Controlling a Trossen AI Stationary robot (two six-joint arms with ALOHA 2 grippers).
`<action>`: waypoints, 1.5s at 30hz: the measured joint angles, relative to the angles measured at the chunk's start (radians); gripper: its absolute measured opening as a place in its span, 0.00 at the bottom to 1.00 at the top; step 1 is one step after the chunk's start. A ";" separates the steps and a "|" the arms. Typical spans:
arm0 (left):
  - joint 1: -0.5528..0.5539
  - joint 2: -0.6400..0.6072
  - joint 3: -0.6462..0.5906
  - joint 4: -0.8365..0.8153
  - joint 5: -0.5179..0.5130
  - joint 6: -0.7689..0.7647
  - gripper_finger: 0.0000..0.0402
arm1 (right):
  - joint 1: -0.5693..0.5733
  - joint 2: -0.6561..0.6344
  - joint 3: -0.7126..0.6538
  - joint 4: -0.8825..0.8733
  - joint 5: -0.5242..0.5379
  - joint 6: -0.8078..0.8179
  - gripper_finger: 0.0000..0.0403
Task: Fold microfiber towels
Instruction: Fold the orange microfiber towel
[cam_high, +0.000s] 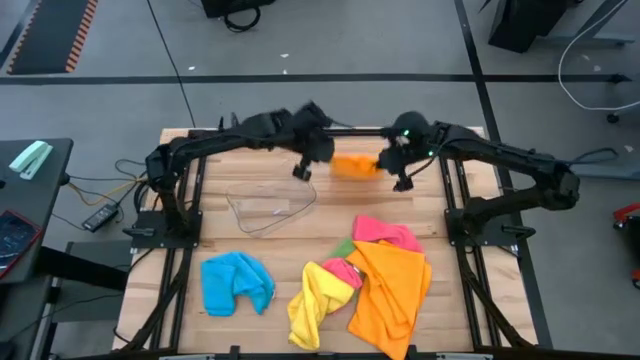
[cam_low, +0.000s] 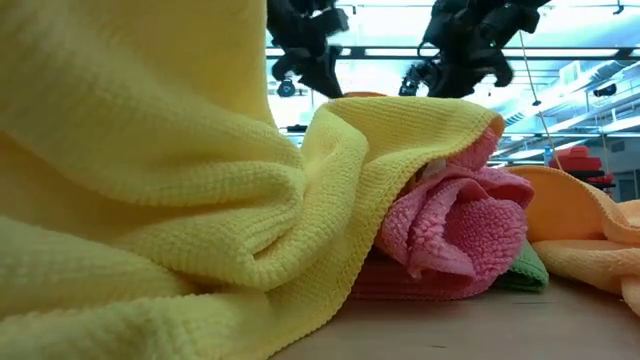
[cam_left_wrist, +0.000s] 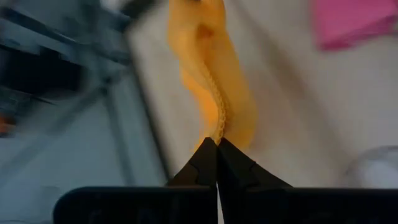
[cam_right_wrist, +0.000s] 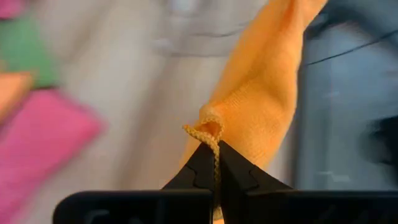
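I have the orange towel (cam_high: 352, 166) strung in the air between the two grippers over the far part of the tabletop (cam_high: 330, 250). From above it is only a small bunched strip; my wrist cameras give the detail. In the left wrist view, the left gripper (cam_left_wrist: 217, 142) has its fingers pinched tight on one hemmed edge, the cloth (cam_left_wrist: 214, 74) hanging away from the tips. In the right wrist view, the right gripper (cam_right_wrist: 214, 146) is likewise clamped on a stitched corner of the same towel (cam_right_wrist: 261, 106).

The low view hides all that — a yellow towel (cam_low: 150, 180) fills it, with a pink towel (cam_low: 460, 225) tucked under its fold and a sliver of green towel (cam_low: 530, 268) beneath.

From above I also see a blue towel (cam_high: 236, 282) lying apart at the near left, a second orange towel (cam_high: 392, 288) in the pile at near right, and a clear plastic tub (cam_high: 270, 205) mid-table. Grey floor (cam_high: 400, 40) surrounds the wooden surface.
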 joint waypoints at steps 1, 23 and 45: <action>-0.014 0.013 0.000 -0.023 0.010 -0.030 0.01 | 0.022 0.016 0.000 -0.018 -0.008 0.027 0.02; -0.212 0.191 -0.001 -0.027 0.083 -0.287 0.02 | 0.381 0.104 -0.170 -0.049 0.029 0.465 0.02; -0.173 0.077 0.066 0.062 0.180 -0.216 0.04 | 0.387 -0.230 -0.048 -0.186 0.095 0.395 0.02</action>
